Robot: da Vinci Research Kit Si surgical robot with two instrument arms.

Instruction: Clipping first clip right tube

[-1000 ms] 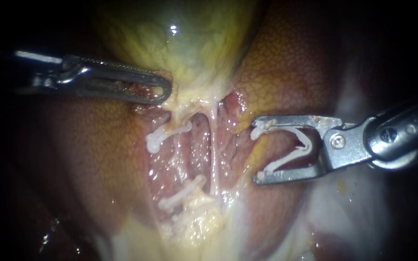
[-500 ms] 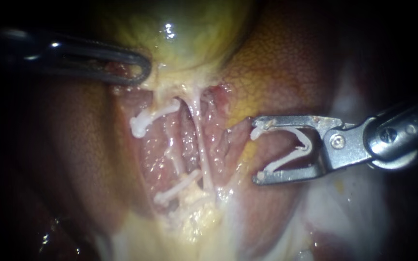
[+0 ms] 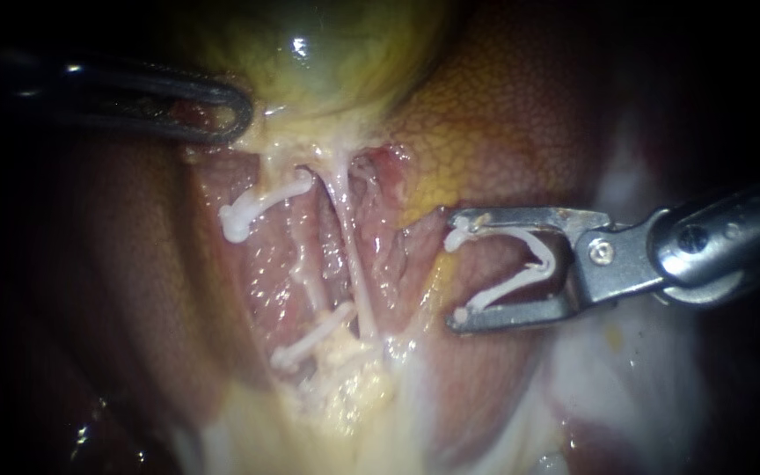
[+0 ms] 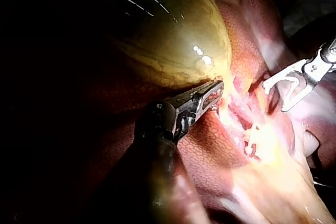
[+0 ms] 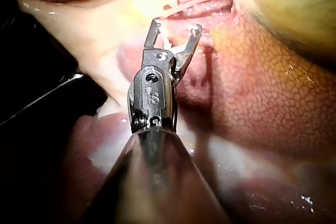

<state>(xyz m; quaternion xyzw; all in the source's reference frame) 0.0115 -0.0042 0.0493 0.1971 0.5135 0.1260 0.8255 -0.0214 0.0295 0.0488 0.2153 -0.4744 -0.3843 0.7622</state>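
My right instrument (image 3: 453, 270) holds a white clip (image 3: 507, 292) spread wide in its jaws, one leg lying along each jaw, the mouth facing left. Over the last second it has crept a little to the left, yet its tips are not at the right tube (image 3: 354, 255): a fold of reddish tissue lies between them.

My left instrument (image 3: 222, 114) is clenched on the lower edge of the gallbladder (image 3: 327, 62) and has drawn it farther away and to the left. That pull has changed the field more than anything else. The right tube, which stood almost straight a second ago, is now stretched thin and slanted, and stands better apart from the left tube with its two clips (image 3: 257, 204) (both of which have slid left with the tissue). I judge that this opens room for my clip.

The right tube lies at the middle of the opened bed, between the clipped tube and the liver (image 3: 521, 114). Its long axis runs far to near, the far end by the gallbladder leaning left, the near end ending at the fatty lump further right. My clip's mouth crosses that axis nearly square, which suits the closing.
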